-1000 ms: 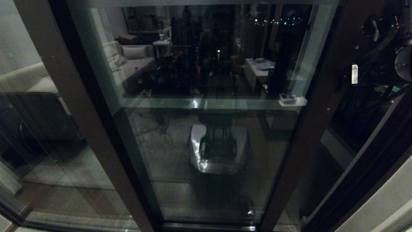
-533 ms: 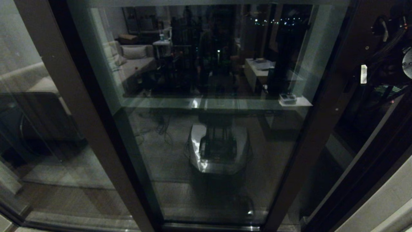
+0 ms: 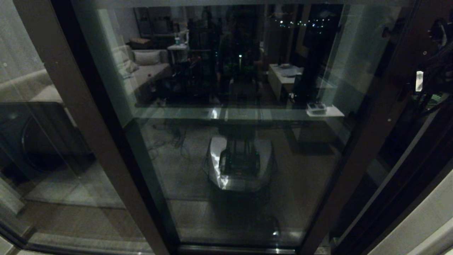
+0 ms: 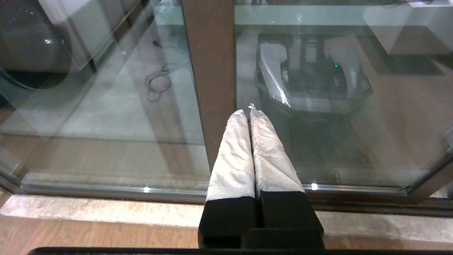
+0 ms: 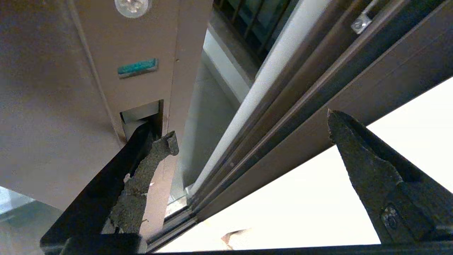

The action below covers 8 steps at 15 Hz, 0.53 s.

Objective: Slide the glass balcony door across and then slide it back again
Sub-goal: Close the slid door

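The glass balcony door (image 3: 233, 141) fills most of the head view, a tall reflective pane in a dark brown frame, mirroring a lit room and the robot's own base. Its right-hand stile (image 3: 375, 134) slants from upper right to lower middle, with a narrow dark gap between it and the outer door frame (image 3: 417, 177) at the right edge. A fixed glass panel (image 3: 32, 141) with a plain brown post (image 3: 81, 117) stands to the left. The right arm (image 3: 437, 71) shows dimly at the upper right, against the stile.

In the left wrist view, the left gripper (image 4: 249, 109) hangs low before the brown post (image 4: 210, 71), its two padded fingers pressed together with nothing between them, above a stone sill (image 4: 106, 212) and wood floor.

In the right wrist view, the right gripper (image 5: 251, 127) is spread wide. One finger (image 5: 148, 159) is hooked into the recessed slot handle (image 5: 139, 113) on the door's stile (image 5: 70, 88); the other finger (image 5: 368, 166) hangs free beside the frame tracks (image 5: 283, 117). A screw (image 5: 132, 5) and a small green tag (image 5: 137, 67) sit above the slot.
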### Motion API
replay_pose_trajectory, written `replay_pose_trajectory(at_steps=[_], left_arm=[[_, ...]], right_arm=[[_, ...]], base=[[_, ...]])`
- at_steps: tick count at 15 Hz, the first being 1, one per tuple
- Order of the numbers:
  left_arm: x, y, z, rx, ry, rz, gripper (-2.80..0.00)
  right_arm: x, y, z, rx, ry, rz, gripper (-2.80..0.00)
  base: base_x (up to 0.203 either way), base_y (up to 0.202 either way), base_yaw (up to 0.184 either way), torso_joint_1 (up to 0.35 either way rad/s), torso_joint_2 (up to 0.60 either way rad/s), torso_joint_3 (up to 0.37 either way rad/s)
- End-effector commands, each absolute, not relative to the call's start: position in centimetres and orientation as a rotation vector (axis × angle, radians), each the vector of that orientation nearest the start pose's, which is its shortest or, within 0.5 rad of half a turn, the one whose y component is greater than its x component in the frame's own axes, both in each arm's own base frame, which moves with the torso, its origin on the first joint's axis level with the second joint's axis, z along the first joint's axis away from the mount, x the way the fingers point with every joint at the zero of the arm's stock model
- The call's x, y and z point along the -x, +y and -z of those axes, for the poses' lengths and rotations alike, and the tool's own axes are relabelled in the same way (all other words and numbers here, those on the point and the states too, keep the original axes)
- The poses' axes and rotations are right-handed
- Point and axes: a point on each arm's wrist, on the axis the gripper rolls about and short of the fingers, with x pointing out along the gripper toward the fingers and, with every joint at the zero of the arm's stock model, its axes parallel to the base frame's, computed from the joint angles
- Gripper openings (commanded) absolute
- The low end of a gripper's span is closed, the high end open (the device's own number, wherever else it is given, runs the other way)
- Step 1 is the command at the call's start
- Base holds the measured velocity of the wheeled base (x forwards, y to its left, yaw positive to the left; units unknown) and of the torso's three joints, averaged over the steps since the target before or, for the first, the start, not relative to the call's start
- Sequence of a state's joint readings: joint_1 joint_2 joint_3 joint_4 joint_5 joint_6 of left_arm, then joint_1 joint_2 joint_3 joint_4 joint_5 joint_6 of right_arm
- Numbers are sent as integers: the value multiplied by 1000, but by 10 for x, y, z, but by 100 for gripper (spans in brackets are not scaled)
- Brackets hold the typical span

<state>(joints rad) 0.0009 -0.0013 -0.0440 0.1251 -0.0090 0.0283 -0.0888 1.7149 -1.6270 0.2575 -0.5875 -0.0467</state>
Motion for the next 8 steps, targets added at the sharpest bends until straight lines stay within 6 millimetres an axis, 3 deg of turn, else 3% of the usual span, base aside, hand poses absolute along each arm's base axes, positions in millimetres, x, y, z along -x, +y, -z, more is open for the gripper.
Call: replay_pose_trajectory(at_steps=[1,8], left_arm=[[27,0,-75,-29,80,10,-280],[27,0,-75,-29,80,9,-280]], right_arm=[[-313,-51,-324,125,352,676,0],[-304,-77,-326,100,354,696,0]], base=[[0,0,0,0,0,0],[0,0,0,0,0,0]])
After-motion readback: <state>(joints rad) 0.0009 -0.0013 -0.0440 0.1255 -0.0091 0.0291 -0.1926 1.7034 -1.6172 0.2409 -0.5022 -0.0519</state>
